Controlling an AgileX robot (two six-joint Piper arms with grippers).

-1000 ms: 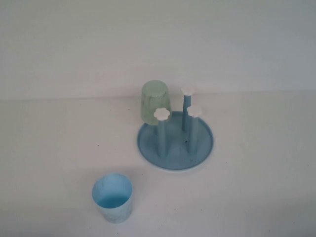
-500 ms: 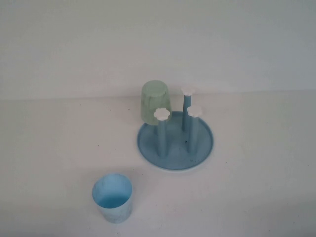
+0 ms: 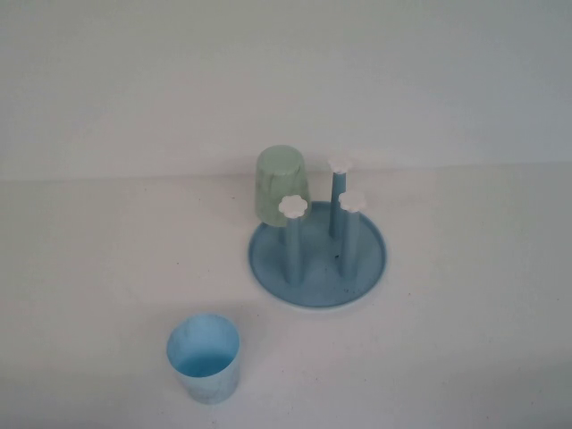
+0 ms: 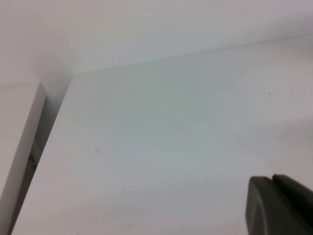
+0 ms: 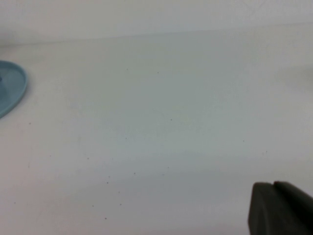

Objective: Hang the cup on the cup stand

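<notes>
While both arms sit parked off the high view, the left gripper (image 4: 281, 205) and right gripper (image 5: 281, 208) are clamped shut on nothing. The light blue cup (image 3: 204, 357) stands upright on the table (image 3: 447, 357), near the cup stand (image 3: 317, 259). A pale green cup (image 3: 282, 186) hangs upside down on a back peg.

A: Where is the left gripper (image 4: 279, 205) sitting?

B: It is showing only as a dark tip at the corner of the left wrist view. Its fingers are lying pressed together, holding nothing.

A: And the right gripper (image 5: 279, 208)?

B: Same pose. It is appearing as a dark tip at the corner of the right wrist view, fingers closed against each other, gripping nothing.

A: Is either arm reaching into the high view?

B: No, neither arm is showing there.
</notes>
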